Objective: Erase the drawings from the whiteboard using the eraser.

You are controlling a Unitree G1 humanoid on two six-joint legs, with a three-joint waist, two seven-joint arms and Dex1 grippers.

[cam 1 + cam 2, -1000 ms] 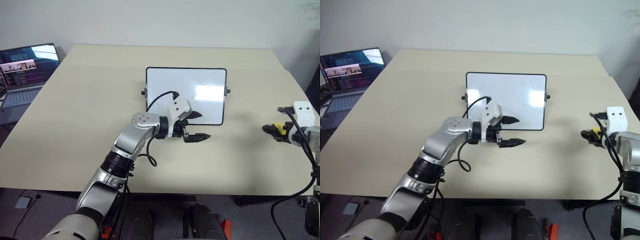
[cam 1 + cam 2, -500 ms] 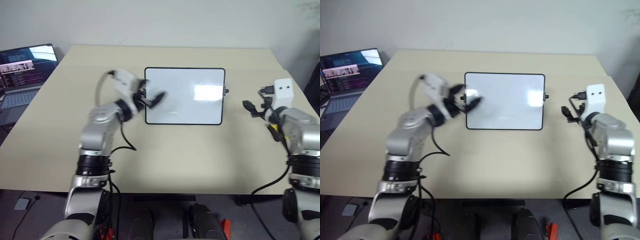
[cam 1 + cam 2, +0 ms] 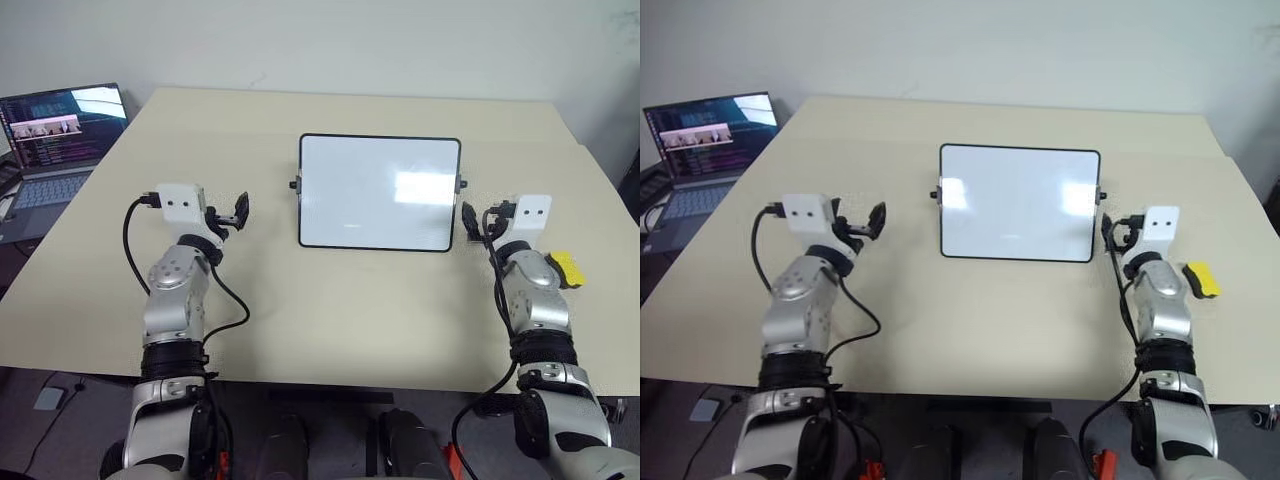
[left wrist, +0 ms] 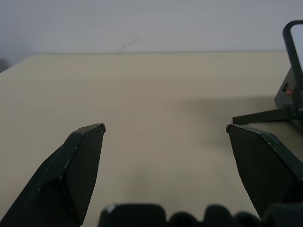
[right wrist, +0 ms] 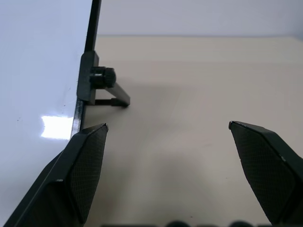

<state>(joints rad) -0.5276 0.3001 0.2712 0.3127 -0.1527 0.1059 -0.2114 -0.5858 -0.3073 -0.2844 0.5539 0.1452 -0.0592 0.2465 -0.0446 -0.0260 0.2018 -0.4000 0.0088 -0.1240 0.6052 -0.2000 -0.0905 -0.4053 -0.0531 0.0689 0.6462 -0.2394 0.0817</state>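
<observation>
In the head views the whiteboard [image 3: 380, 192] stands propped mid-worktop [image 3: 330, 320], its face apparently wiped clean, with the yellow eraser [image 3: 1201, 279] lying free at the near right, beside the right gripper [image 3: 1107, 227]. The left wrist view shows the left gripper [image 4: 165, 137] with jaws spread and empty just left of the board, as though parked. The right wrist view shows the right jaws likewise spread, empty, at the board's right edge.

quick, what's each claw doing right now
Left claw: open, holding nothing.
Right claw: open, holding nothing.

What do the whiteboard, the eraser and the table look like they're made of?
Whiteboard: glossy white coated panel, likely melamine or painted metal, since it mirrors glare; thin black frame, probably plastic. Eraser: bright yellow block, plastic or foam, hard to tell. Table: matte beige top without glare, likely laminate.
</observation>
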